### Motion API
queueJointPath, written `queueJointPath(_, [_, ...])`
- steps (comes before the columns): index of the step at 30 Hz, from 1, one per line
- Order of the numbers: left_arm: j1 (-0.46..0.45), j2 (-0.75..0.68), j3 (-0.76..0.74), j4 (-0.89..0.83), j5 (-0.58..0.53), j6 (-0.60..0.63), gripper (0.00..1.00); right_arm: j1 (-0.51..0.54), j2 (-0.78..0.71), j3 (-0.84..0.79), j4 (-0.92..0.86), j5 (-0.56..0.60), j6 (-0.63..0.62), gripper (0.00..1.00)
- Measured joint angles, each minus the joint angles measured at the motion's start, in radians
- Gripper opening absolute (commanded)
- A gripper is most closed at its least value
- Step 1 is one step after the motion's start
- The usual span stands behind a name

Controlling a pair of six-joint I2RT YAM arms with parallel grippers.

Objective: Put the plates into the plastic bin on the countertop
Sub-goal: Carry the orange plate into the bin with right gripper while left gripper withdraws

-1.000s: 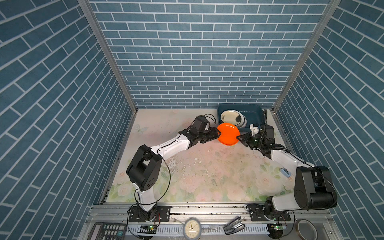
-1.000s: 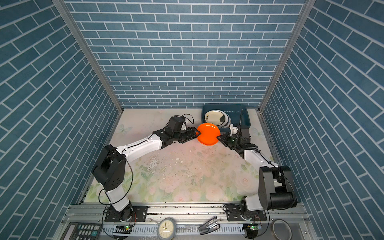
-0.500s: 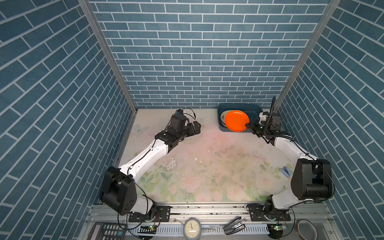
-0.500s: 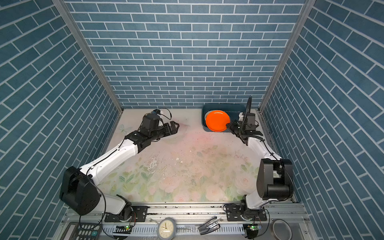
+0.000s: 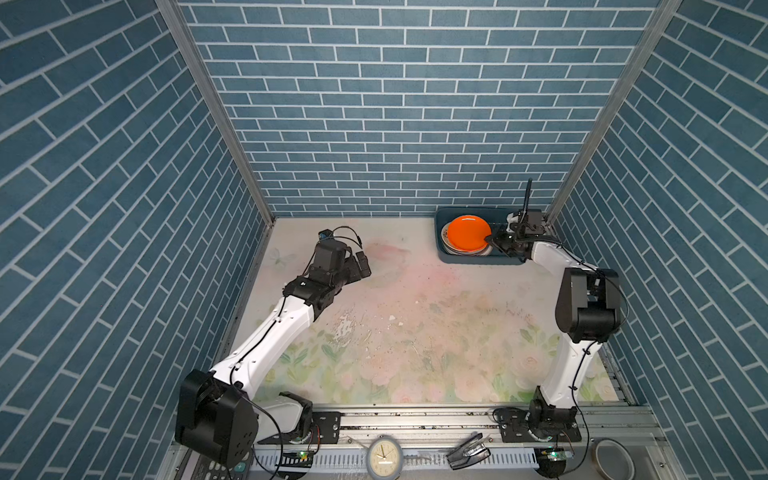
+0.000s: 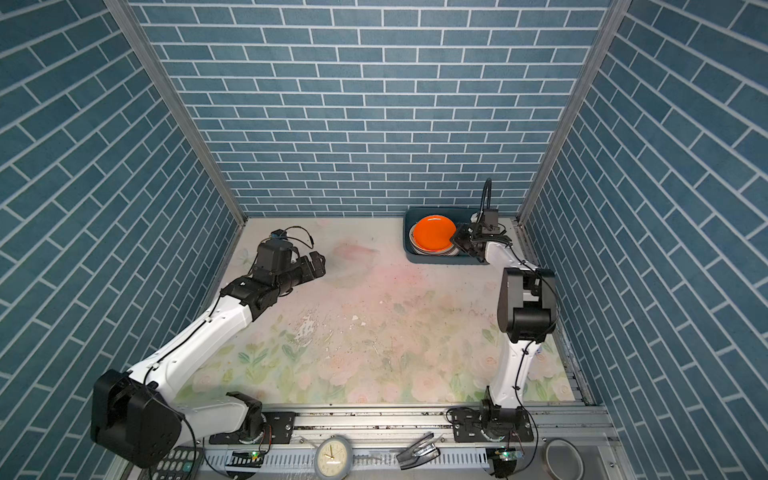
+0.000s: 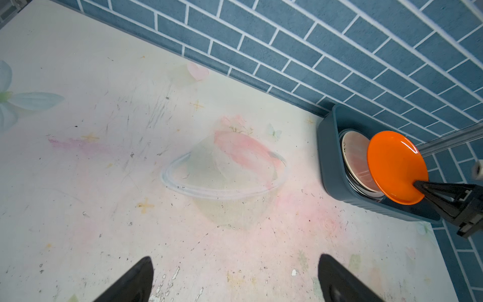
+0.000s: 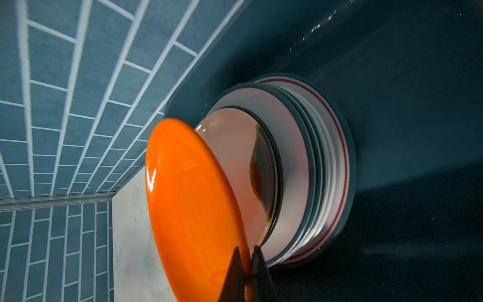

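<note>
Clock: round, pale, laid at the front edge
Calculator: dark, partly hidden, front left
Clip: black, laid right of the clock
Bowl: grey, set front right
Walls: patterned with blue brick

Both top views: bright, even, diffuse light from overhead; only faint soft shadows on the countertop. Sharp thru-out, but the brick walls splay out twd the edges, wide-angle. Left wrist view: bright, countertop near washed out, glare streak on orange plate, left gripper tips dark & soft. Right wrist view: plastic bin interior dim, white highlight on orange plate, right gripper tips blurred, silhouetted.
</note>
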Motion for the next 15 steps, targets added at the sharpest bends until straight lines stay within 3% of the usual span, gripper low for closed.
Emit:
queueJointPath(12, [0.009,0.014,0.001,-0.055,-0.024,0.003,1.00,0.005,0.131,0.219,-0.069,-0.037,-0.002,0.00])
queueJointPath(13, [0.011,0.014,0.001,-0.055,-0.026,0.004,0.99,0.006,0.131,0.222,-0.078,-0.037,-0.003,0.02])
queueJointPath(15, [0.014,0.014,0.001,-0.056,-0.027,0.007,0.99,0.008,0.135,0.227,-0.094,-0.037,-0.008,0.18])
